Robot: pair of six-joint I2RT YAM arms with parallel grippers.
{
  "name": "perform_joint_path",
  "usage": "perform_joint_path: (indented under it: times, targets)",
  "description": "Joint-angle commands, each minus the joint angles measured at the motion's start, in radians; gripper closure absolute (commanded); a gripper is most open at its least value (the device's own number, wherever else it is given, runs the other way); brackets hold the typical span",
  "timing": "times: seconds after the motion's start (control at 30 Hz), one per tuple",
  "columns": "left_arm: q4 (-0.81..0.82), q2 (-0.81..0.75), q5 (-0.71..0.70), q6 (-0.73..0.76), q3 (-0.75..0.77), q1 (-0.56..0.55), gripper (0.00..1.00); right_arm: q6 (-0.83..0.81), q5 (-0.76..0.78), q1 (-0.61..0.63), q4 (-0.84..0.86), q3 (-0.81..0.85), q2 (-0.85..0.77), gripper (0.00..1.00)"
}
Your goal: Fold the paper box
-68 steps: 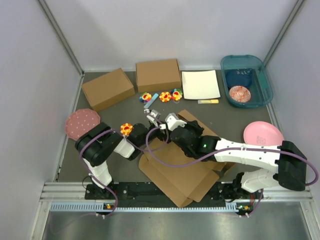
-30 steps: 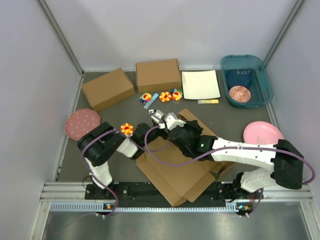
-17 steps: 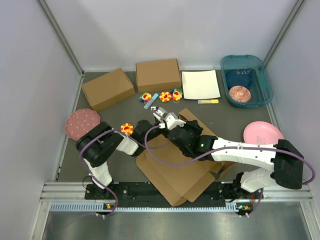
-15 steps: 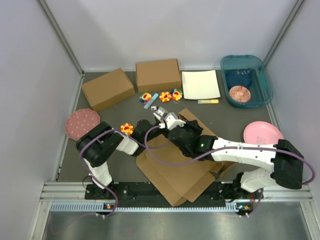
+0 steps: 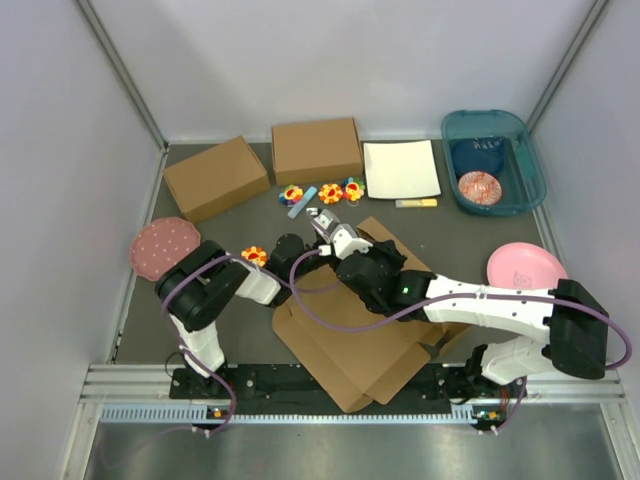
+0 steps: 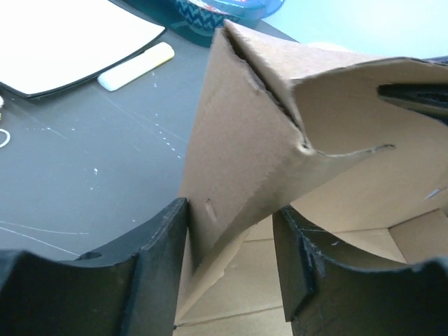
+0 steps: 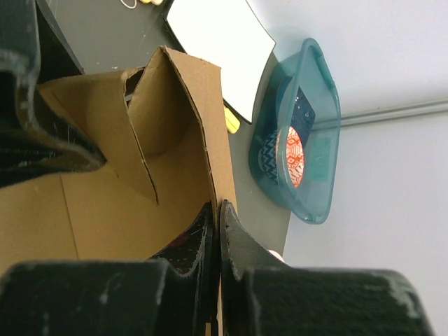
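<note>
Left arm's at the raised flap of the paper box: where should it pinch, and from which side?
Pinch the paper box by its raised corner flap, low near the crease, bringing the left gripper in from the left arm's side with one finger on each face. The flap stands as a thin tilted wall, and the right gripper pinches the adjoining edge.

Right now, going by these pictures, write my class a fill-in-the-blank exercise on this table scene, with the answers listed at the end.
1. A flap of the paper box stands between the left fingers, the right fingers pinch its edge, and it is made of brown ____.
2. Behind it stand ____ closed boxes.
3. The ____ sheet lies between one closed box and the teal tub.
4. The speckled plate lies on the ____ side of the table.

Answers: cardboard; two; white; left.
</note>
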Motion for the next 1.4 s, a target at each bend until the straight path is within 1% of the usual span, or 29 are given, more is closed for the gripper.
perform_joint_path:
  times: [0.0,0.07,0.2,0.27,0.3,0.37,0.43,0.5,0.53,0.57,0.7,0.73,0.77,0.8,0.9,1.17,1.37]
  targets:
    - [0.466,0.012,-0.012,-0.015,0.072,0.005,0.53,0.126,-0.369,0.031,-0.039,-0.053,0.060,1.00]
    - [0.464,0.020,-0.009,-0.015,0.076,0.005,0.61,0.124,-0.370,0.031,-0.039,-0.050,0.060,1.00]
    - [0.466,0.026,-0.003,-0.011,0.079,0.005,0.71,0.124,-0.375,0.031,-0.040,-0.046,0.058,1.00]
    - [0.464,0.029,0.002,-0.011,0.081,0.005,0.73,0.124,-0.375,0.031,-0.043,-0.044,0.060,1.00]
    - [0.466,0.027,0.002,-0.014,0.082,0.005,0.77,0.124,-0.375,0.033,-0.042,-0.043,0.061,1.00]
    - [0.466,0.033,0.013,-0.020,0.085,0.005,0.80,0.124,-0.373,0.033,-0.045,-0.041,0.061,1.00]
    - [0.466,0.035,0.028,-0.032,0.088,0.005,0.85,0.121,-0.370,0.031,-0.043,-0.039,0.061,1.00]
    - [0.466,0.037,0.045,-0.046,0.088,0.007,0.83,0.119,-0.367,0.031,-0.046,-0.036,0.060,1.00]
    - [0.464,0.037,0.043,-0.055,0.085,0.005,0.77,0.119,-0.365,0.031,-0.048,-0.035,0.058,1.00]
    - [0.464,0.035,0.040,-0.057,0.082,0.005,0.73,0.119,-0.362,0.031,-0.049,-0.033,0.057,1.00]
    - [0.464,0.041,0.051,-0.060,0.073,0.002,0.65,0.127,-0.358,0.031,-0.057,-0.018,0.054,1.00]
    - [0.466,0.041,0.052,-0.058,0.069,0.004,0.65,0.133,-0.356,0.031,-0.060,-0.010,0.054,0.98]
    - [0.466,0.044,0.052,-0.058,0.066,0.002,0.65,0.136,-0.355,0.031,-0.060,-0.007,0.052,0.96]
    - [0.466,0.043,0.049,-0.060,0.061,0.002,0.65,0.147,-0.355,0.031,-0.065,0.005,0.051,0.89]
    - [0.466,0.043,0.051,-0.055,0.049,0.002,0.67,0.164,-0.358,0.031,-0.072,0.029,0.034,0.79]
    - [0.464,0.026,0.020,-0.040,0.021,-0.004,0.73,0.158,-0.329,0.033,-0.086,0.069,-0.001,0.66]
    - [0.464,0.020,-0.017,-0.023,-0.004,-0.010,0.76,0.172,-0.332,0.033,-0.121,0.097,-0.078,0.52]
